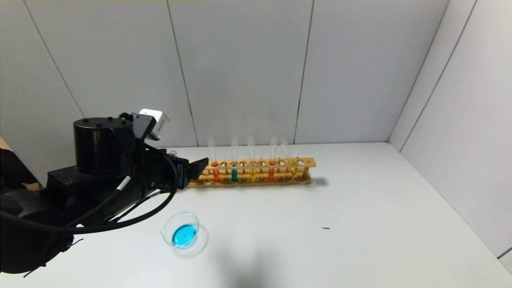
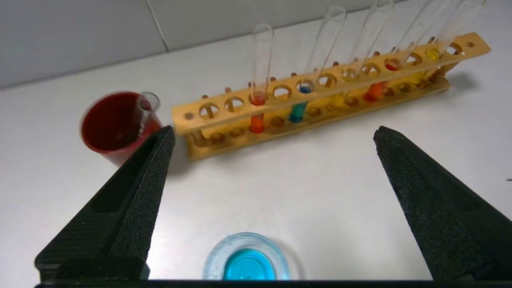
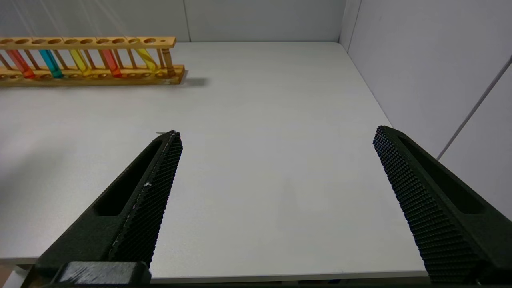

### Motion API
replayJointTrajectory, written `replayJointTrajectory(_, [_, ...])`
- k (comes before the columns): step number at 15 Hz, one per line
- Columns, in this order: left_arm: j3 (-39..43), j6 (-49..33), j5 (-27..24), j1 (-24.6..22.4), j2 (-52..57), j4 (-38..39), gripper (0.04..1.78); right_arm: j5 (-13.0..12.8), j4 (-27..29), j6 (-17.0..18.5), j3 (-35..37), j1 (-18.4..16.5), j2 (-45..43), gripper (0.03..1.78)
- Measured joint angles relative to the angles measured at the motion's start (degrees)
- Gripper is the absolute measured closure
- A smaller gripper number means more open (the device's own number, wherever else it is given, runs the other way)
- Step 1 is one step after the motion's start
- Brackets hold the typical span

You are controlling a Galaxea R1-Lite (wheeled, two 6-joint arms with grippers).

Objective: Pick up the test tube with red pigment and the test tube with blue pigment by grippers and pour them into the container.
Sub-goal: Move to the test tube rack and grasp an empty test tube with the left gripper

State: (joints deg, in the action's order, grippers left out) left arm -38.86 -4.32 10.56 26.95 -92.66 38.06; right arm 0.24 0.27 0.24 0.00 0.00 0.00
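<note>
The table [image 1: 360,224] carries a rack [image 1: 252,173] at 12 o'clock holding tubes, the red tube [image 1: 215,170] leftmost. The left gripper [image 2: 272,136] hangs spread at 9 o'clock, above the dish [image 1: 181,232] of blue liquid. The right gripper [image 3: 276,136], spread, hovers over bare table at 4 o'clock. A red cup [image 2: 114,124] stands left of the rack.

lab bench: wooden test-tube rack [image 1: 251,173], coloured liquids
</note>
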Motion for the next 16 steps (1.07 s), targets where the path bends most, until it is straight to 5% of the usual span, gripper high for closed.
replayJointTrajectory(5, [-4.66, -2.38, -0.12, -0.67, -9.98, 9.37, 0.07, 0.00, 0.00, -0.02, 0.00, 0.00, 0.00, 0.06])
replayJointTrajectory(16, [-21.00, -2.10, -0.87, -5.21, -25.70, 4.91, 0.11, 0.00, -0.02, -0.02, 0.00, 0.00, 0.00, 0.06])
